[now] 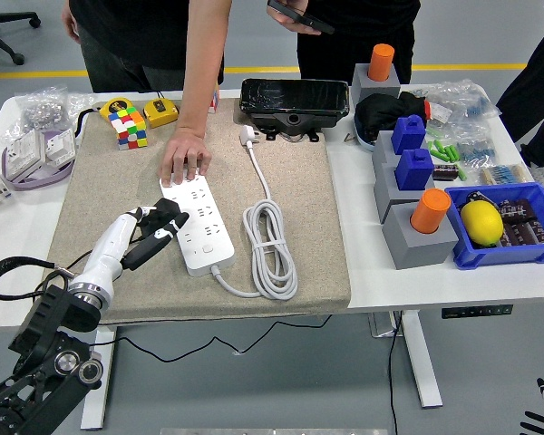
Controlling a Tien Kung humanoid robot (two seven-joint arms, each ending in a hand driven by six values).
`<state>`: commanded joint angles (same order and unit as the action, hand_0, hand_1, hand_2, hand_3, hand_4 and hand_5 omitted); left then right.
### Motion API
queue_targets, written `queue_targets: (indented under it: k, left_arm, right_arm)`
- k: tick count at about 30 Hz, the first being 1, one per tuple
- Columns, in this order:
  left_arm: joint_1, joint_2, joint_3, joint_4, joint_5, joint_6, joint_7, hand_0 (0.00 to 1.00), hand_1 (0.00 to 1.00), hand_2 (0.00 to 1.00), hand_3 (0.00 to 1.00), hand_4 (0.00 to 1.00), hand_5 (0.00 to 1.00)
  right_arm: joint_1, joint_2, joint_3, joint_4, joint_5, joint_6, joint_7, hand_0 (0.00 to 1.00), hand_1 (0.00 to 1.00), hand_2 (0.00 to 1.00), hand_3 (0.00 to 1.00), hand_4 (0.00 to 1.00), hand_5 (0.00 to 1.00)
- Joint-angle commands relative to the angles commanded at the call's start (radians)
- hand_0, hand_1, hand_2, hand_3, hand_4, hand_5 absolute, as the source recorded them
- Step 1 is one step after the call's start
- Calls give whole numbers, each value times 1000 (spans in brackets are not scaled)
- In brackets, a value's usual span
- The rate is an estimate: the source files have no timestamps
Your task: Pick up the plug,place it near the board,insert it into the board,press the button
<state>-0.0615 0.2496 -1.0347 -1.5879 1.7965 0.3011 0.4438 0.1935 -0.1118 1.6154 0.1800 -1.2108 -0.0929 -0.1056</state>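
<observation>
A white power strip (206, 228) lies on the beige mat (109, 195), slanting toward the near right. A person's hand (183, 156) presses flat on its far end. My left hand (166, 220), with a white forearm and black fingers, is at the strip's left edge and shut on a black plug; the plug is hard to tell apart from the fingers. The strip's own white plug (248, 135) lies loose at the far side, with its cord coiled (270, 249) to the right. My right hand (537, 419) rests below the table at the lower right corner.
A Rubik's cube (127, 127) and a yellow tape measure (160, 111) sit at the mat's far left. A black box (293, 98) stands at the back. Grey blocks with blue and orange pegs (417, 213) and a blue bin with a lemon (480, 222) are on the right.
</observation>
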Motion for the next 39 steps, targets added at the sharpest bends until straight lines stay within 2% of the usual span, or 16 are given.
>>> queue_targets:
  k: [14,25,35,39]
  left_arm:
    - [-38,11,43,3,6,-10,7,939,859,810,806,998,998]
    - [-89,26,119,14,12,-26,18,947,859,810,805,998,998]
    - [-115,27,138,15,23,-28,20,950,860,809,806,998,998]
    - [-119,28,132,12,30,-14,13,953,859,807,804,998,998]
  right_arm:
    - [0,-2,0,0,-3,0,-1,669,578,601,636,998,998]
    - [2,-3,-5,0,-1,0,0,669,578,600,636,998,998]
    - [1,-5,-2,0,-5,0,-3,669,578,600,636,998,998]
    - [3,-5,-7,0,-1,0,-2,669,578,600,636,998,998]
